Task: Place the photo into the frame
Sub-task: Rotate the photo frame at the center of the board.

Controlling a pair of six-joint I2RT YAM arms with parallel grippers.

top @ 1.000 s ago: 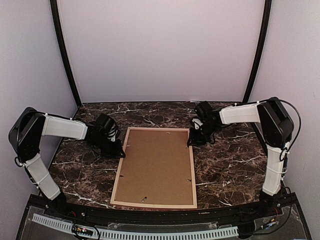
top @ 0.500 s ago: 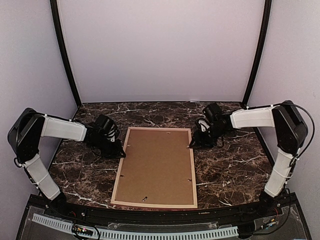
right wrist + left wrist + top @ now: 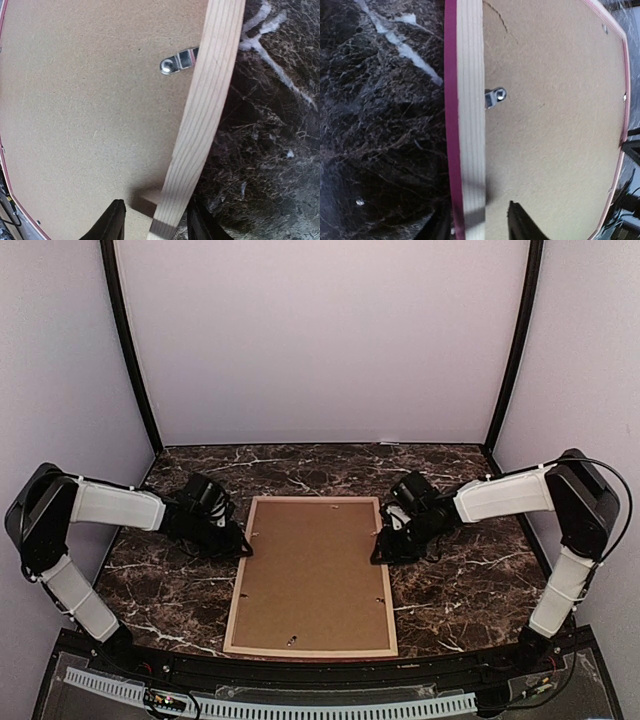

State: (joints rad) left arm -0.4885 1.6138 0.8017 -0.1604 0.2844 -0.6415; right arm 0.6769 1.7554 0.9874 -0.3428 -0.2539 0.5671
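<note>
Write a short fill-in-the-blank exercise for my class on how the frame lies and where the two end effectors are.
1. The frame lies face ___ on the marble table.
2. The backing board set in it is ___ in colour.
3. In the top view, the left end effector straddles the frame's ___ rail, and the right end effector straddles the opposite one.

Missing words: down; brown; left.

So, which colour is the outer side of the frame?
Pink, beside a light wood face; the frame shows it best in the left wrist view.
</note>
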